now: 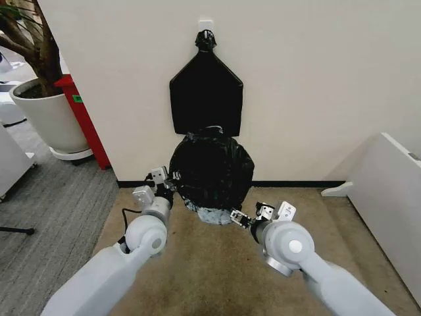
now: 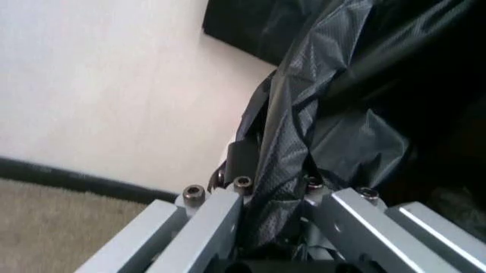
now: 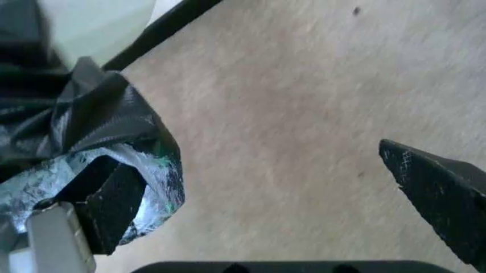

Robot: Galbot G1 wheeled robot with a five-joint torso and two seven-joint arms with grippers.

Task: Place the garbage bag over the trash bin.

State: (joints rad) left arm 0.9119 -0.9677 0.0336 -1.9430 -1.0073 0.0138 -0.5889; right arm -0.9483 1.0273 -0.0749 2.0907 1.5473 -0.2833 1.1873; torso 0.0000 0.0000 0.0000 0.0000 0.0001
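Observation:
The garbage bag (image 1: 212, 170), black and crinkly, bulges in a rumpled mound against the wall at floor level. A pale, stretched patch (image 1: 214, 215) shows at its lower edge. The trash bin is hidden. My left gripper (image 1: 171, 181) is at the bag's left side, shut on a bunched fold of the plastic (image 2: 285, 142); in the left wrist view the fold runs straight between the left gripper (image 2: 274, 185) fingers. My right gripper (image 1: 242, 217) is at the bag's lower right edge. It stands open (image 3: 274, 193), one finger (image 3: 114, 199) against the bag's stretched hem (image 3: 156, 170), the other finger (image 3: 440, 190) over bare carpet.
A flat black pentagon bundle (image 1: 206, 92) hangs on the wall just above the bag. A large white plant pot (image 1: 49, 118) and a red container (image 1: 82, 115) stand at the left. White furniture (image 1: 388, 191) lies at the right. Beige carpet (image 1: 217, 263) spreads in front.

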